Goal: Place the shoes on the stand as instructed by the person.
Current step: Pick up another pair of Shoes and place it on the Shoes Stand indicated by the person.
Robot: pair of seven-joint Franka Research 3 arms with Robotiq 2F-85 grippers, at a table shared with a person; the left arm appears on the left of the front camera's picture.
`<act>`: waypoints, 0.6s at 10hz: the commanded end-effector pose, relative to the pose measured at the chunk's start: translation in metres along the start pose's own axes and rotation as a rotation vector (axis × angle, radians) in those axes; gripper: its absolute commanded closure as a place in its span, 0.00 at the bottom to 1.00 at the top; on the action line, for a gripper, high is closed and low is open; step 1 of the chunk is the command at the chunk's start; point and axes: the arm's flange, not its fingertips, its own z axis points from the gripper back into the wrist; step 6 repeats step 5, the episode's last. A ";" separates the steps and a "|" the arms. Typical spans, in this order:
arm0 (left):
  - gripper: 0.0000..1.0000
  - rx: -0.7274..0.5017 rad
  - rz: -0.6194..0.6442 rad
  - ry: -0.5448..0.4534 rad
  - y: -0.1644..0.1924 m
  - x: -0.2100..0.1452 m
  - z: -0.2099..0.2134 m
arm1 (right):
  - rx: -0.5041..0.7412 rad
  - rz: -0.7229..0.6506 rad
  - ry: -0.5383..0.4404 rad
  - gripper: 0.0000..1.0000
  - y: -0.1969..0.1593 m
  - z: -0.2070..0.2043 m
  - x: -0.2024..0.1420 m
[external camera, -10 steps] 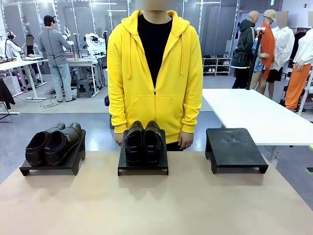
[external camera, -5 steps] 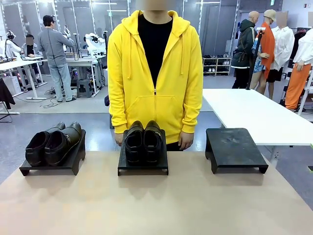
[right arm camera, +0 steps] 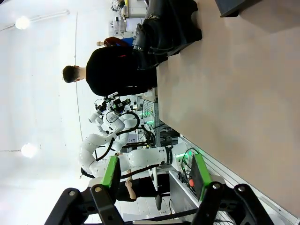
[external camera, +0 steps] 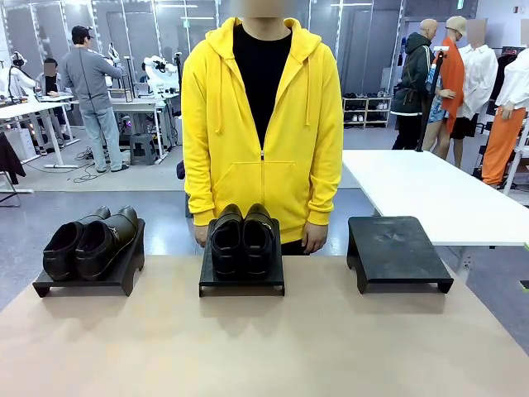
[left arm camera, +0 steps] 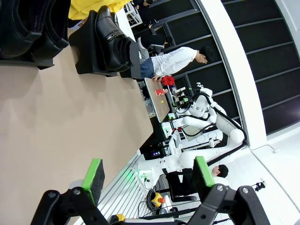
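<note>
Nothing has changed; shoes (external camera: 241, 238) far ahead of my left gripper (left arm camera: 147, 176) and right gripper (right arm camera: 152, 177); both wide open, empty; awaiting instruction.

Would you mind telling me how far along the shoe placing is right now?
Looks done: one pair sits on the left stand, another pair on the middle stand. In hand: nothing; the left gripper and right gripper are open and empty, and the person stands with arms down. Left: the right stand is bare; whether it needs shoes is unclear.
</note>
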 end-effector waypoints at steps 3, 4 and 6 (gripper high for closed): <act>0.04 0.002 -0.023 -0.016 -0.002 0.000 -0.002 | -0.010 0.004 0.001 0.23 0.000 -0.002 -0.006; 0.04 0.002 -0.023 -0.016 -0.002 0.000 -0.002 | -0.010 0.004 0.001 0.23 0.000 -0.002 -0.006; 0.04 0.002 -0.023 -0.016 -0.002 0.000 -0.002 | -0.010 0.004 0.001 0.23 0.000 -0.002 -0.006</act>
